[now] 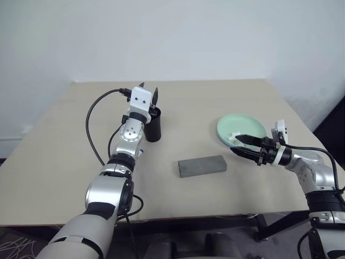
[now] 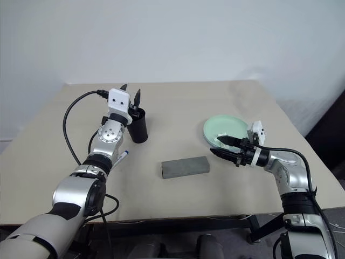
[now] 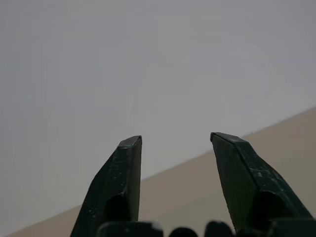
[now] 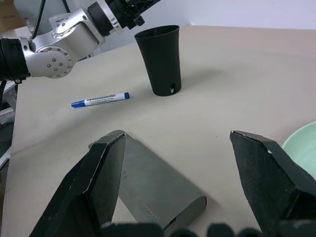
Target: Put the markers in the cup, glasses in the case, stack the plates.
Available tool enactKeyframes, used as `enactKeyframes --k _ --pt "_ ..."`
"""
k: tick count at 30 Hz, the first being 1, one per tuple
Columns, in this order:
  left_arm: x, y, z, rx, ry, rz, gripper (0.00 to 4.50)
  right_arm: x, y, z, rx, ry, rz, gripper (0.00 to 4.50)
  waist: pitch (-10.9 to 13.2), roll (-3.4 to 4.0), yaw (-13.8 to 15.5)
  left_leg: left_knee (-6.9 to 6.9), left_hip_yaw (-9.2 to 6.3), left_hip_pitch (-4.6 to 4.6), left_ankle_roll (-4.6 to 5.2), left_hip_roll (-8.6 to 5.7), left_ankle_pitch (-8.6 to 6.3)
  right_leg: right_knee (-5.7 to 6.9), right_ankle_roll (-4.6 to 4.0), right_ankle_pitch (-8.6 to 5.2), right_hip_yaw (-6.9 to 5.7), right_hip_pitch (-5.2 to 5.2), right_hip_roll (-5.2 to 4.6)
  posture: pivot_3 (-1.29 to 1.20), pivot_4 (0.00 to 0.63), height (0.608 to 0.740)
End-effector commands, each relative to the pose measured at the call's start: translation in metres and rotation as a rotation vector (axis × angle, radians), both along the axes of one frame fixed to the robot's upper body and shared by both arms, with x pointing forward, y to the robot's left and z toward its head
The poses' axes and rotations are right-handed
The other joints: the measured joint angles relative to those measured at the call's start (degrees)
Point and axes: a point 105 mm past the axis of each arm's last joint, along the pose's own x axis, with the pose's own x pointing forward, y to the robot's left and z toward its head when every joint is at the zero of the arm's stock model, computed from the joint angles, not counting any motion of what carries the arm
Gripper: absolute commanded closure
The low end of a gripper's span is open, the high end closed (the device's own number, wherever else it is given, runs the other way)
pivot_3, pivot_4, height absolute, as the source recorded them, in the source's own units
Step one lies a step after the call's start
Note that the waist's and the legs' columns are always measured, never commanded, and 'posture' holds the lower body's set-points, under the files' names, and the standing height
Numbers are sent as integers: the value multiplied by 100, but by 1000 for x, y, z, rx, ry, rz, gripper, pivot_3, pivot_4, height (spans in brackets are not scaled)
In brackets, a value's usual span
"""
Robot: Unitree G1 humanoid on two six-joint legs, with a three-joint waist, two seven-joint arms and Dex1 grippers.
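I see the left gripper (image 1: pixel 149 90) raised over the rim of the cup (image 1: pixel 153 127), fingers parted with a clear gap and nothing between them. The cup stands upright on the table (image 1: pixel 64 156), left of centre. One marker (image 4: pixel 100 99) lies flat on the table beside the cup, partly hidden under the left arm in the head views; I cannot tell what the cup contains.

The case (image 1: pixel 201 165) lies closed near the table's middle. A mint green plate (image 1: pixel 241 128) sits to its right; whether another plate lies beneath it I cannot tell.

The right gripper (image 1: pixel 243 145) points leftward, level, at the plate's near edge, jaws spread wide and holding nothing.
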Motion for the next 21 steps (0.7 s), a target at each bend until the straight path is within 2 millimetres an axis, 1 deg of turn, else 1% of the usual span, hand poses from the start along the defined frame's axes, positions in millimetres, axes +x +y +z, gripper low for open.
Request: enactKeyframes --k 1,3,5,8,11,15,18,20,21 --pt "2 -6 32 -20 -86 -24 2236 4 3 20 17 -88 4 828 0 0 0 0 0 0 0 0 0 0 0 0 0 0 0 0 0 740" --pt "2 -6 38 -62 -86 -49 2236 4 3 20 15 -91 4 828 0 0 0 0 0 0 0 0 0 0 0 0 0 0 0 0 0 740" --pt "4 1 43 -105 -67 -63 2236 4 3 20 13 -92 3 828 0 0 -2 0 0 0 0 0 0 1 0 0 0 -1 0 0 0 740" --pt "5 18 48 -175 -7 -78 2236 4 2 19 9 -92 1 828 0 0 -8 1 0 -1 0 1 0 2 0 0 0 -2 0 0 0 740" --pt "-2 39 53 -206 55 -103 2236 5 1 17 5 -88 -1 828 0 0 -29 1 1 -1 0 2 0 5 1 0 1 -5 1 0 0 740" --pt "-21 59 52 -154 178 -152 2236 6 1 15 -1 -82 5 828 0 1 -80 0 1 2 -4 6 -2 16 0 -1 4 -10 5 0 0 740" --pt "-39 64 48 -146 277 -218 2236 7 2 14 -5 -80 11 828 0 1 -90 0 0 2 -5 7 -1 18 0 -2 3 -10 5 0 0 740" --pt "-55 67 39 -77 367 -251 2236 8 2 12 -9 -78 13 828 0 0 -79 3 -1 1 -5 6 -1 17 0 -2 3 -9 3 0 0 740" --pt "-66 70 30 -33 436 -266 2236 8 2 11 -11 -78 14 828 0 0 -90 3 -2 1 -5 6 -1 17 0 -2 3 -9 2 0 0 740"
